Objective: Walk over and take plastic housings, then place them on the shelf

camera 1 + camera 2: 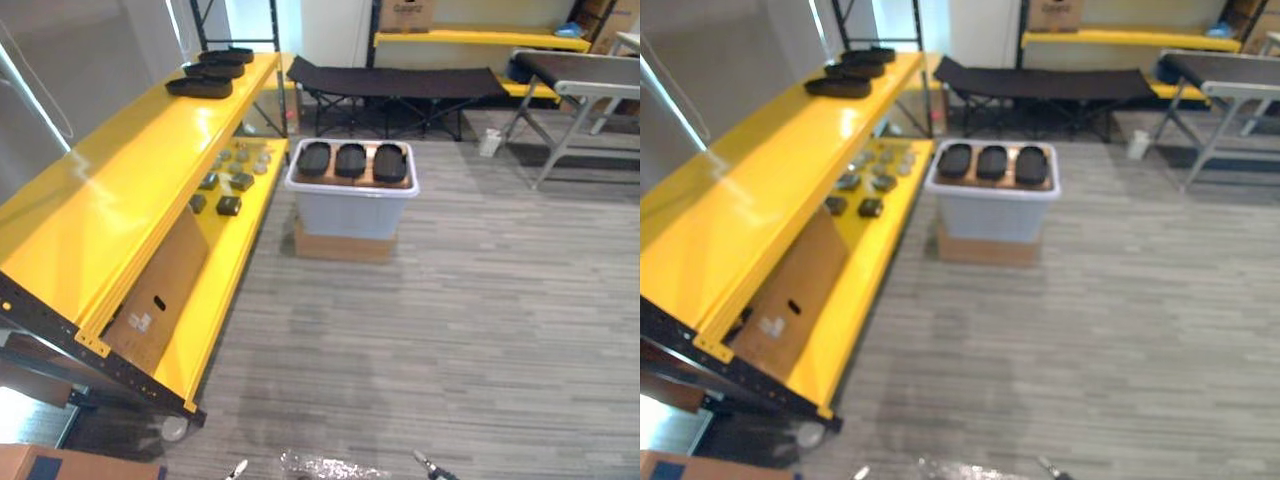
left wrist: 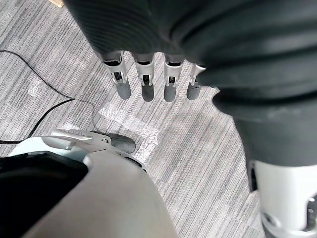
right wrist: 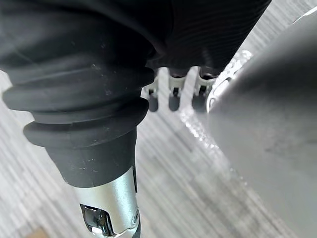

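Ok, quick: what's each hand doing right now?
Left hand: open, holding nothing.
Right hand: open, holding nothing.

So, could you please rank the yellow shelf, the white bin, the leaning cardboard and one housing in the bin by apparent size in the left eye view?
1. yellow shelf
2. white bin and cardboard: look alike, cardboard nearer, so unranked
3. housing

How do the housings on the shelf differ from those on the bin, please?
The shelf housings lie staggered on the bare yellow shelf, long sides across the view; the bin housings sit side by side on a brown board over the pale bin, ends towards us. Both: three black ovals.
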Robot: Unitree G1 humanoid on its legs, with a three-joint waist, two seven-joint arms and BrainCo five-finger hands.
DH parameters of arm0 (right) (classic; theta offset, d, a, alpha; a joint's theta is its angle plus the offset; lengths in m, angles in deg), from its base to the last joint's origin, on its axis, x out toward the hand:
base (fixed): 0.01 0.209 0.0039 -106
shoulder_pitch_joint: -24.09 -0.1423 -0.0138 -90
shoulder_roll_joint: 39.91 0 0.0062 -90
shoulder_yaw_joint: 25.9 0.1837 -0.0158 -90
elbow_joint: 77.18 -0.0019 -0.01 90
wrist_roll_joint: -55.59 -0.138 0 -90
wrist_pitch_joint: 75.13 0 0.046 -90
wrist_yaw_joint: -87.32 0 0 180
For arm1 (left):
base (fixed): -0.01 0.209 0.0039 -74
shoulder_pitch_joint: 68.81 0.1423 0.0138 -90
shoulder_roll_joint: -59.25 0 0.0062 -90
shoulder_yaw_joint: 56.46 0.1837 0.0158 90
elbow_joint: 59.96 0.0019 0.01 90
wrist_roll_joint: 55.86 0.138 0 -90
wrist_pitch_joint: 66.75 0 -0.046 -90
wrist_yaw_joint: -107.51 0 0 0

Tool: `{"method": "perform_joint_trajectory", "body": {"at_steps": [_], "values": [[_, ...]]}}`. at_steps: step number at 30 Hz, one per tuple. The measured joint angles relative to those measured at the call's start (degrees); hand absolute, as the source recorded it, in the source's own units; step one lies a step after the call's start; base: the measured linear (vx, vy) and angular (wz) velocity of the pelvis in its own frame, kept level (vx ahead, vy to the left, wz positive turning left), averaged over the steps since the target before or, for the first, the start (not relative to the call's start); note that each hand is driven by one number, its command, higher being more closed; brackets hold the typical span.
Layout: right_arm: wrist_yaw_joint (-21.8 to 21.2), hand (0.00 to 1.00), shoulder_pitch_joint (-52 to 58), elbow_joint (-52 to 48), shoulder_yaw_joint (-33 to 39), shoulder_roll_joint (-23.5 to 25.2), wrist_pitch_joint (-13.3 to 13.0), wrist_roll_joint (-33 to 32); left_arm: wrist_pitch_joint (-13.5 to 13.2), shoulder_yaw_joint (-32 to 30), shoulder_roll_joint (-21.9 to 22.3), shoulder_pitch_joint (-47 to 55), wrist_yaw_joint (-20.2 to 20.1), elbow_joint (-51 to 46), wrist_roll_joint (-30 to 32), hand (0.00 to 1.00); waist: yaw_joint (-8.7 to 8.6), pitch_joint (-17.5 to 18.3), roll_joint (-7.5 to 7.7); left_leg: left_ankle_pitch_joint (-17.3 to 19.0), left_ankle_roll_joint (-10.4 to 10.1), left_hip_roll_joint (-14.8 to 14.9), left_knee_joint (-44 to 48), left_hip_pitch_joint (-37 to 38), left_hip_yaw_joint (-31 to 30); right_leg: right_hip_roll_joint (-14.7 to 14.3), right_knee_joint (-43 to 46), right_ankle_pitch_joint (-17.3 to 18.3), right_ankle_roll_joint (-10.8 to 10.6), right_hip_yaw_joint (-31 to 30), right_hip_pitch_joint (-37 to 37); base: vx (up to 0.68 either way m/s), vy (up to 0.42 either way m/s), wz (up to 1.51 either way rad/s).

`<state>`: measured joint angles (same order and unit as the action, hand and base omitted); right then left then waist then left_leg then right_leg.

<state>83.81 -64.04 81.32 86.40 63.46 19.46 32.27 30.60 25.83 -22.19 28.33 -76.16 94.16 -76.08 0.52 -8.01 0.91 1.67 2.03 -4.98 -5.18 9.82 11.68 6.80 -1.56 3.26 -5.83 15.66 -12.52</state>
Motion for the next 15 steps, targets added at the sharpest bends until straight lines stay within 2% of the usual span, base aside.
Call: {"method": "perform_joint_trajectory", "body": {"at_steps": [4, 9, 15], "values": [[1.16, 0.0, 0.01, 0.04, -0.37, 0.23, -2.16, 0.11, -1.06, 0.01, 0.08, 0.05, 0.02, 0.01, 0.06, 0.0, 0.0, -0.03, 0.02, 0.02, -0.03, 0.0, -0.01, -0.07, 0.04, 0.0, -0.06, 0.0, 0.0, 0.01, 0.04, 0.0, 0.0, 0.0], [2.44, 0.0, 0.04, 0.0, -1.61, 0.27, -4.86, 4.12, -1.53, 0.04, 0.13, 0.03, 0.18, -0.01, 0.35, 0.0, 0.0, -0.03, 0.02, 0.13, 0.06, 0.01, -0.01, -0.09, 0.06, 0.0, -0.06, 0.01, 0.0, 0.01, 0.07, 0.0, 0.0, 0.0], [2.4, 0.0, 0.2, -0.11, -1.62, 0.29, -4.91, 5.06, -2.07, 0.07, 0.13, 0.03, 0.45, -0.04, 0.34, 0.0, 0.0, -0.2, 0.32, 0.68, 0.31, -0.12, 0.03, 0.27, 0.09, 0.14, 0.08, 0.09, -0.08, 0.0, -0.57, 0.0, 0.0, 0.0]]}}
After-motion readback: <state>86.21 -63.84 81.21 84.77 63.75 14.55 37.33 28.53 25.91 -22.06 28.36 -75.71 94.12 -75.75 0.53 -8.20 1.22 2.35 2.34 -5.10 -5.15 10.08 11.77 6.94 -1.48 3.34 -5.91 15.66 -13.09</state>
